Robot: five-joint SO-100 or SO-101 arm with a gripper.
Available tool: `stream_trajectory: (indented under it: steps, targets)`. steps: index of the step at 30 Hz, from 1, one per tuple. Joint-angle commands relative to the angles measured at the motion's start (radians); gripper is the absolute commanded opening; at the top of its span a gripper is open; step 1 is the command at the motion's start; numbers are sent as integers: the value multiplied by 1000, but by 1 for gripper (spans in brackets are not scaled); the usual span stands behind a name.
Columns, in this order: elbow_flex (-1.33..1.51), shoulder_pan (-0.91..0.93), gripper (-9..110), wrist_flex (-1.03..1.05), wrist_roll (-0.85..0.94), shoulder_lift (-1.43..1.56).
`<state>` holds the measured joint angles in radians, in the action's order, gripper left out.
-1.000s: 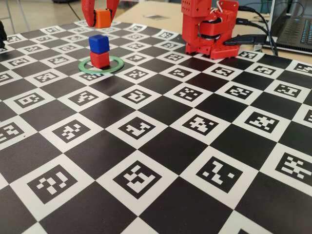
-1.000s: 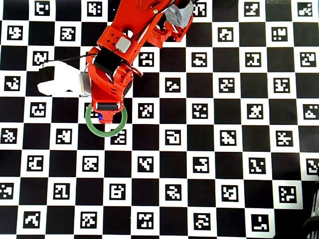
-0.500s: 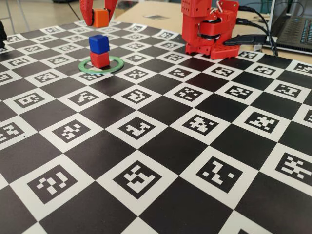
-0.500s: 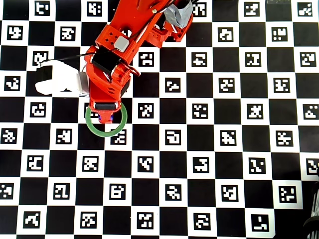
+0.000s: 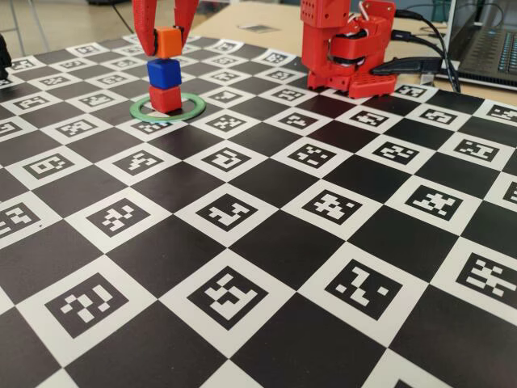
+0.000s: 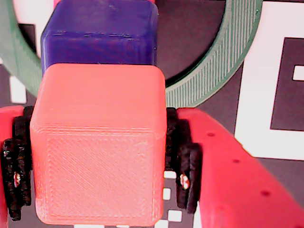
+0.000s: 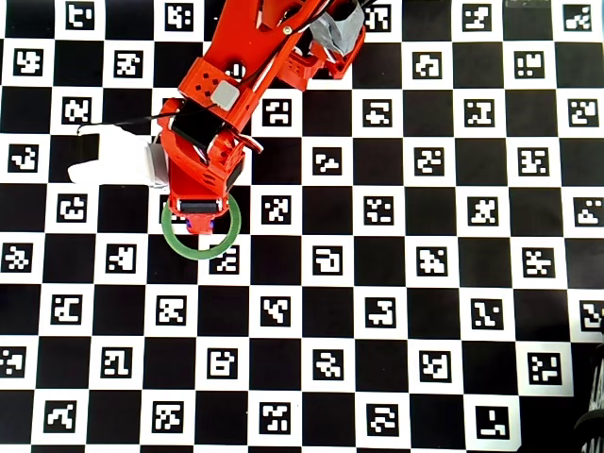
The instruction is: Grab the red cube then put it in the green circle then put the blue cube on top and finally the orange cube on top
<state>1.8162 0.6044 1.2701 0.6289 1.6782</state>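
Note:
The red cube [image 5: 166,99] stands inside the green circle [image 5: 191,110], with the blue cube [image 5: 164,73] stacked on it. The orange cube [image 5: 167,42] is directly over the blue one, touching it or a hair above. My gripper [image 5: 166,39] is shut on the orange cube from both sides. In the wrist view the orange cube [image 6: 97,152] fills the space between the black pads [image 6: 183,161], with the blue cube [image 6: 99,35] and the green circle [image 6: 228,57] beyond it. From overhead my gripper [image 7: 198,219] hides the stack, and only the green circle [image 7: 172,236] shows.
The arm's red base [image 5: 347,48] stands at the back of the checkered marker board [image 5: 266,242], right of the stack. A laptop [image 5: 485,40] and cables lie behind the board at the far right. A white camera housing [image 7: 113,156] sticks out left of the arm.
My gripper has carried the orange cube from behind and above the stack forward and down, so it now sits over the blue cube. The red and blue cubes have not moved.

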Motion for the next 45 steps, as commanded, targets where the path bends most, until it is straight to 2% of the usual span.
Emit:
stream_trajectory:
  steps: [1, 45]
  targets:
    - [-44, 6, 8, -9, 8, 14]
    - [-28, 2, 9, -38, 12, 6]
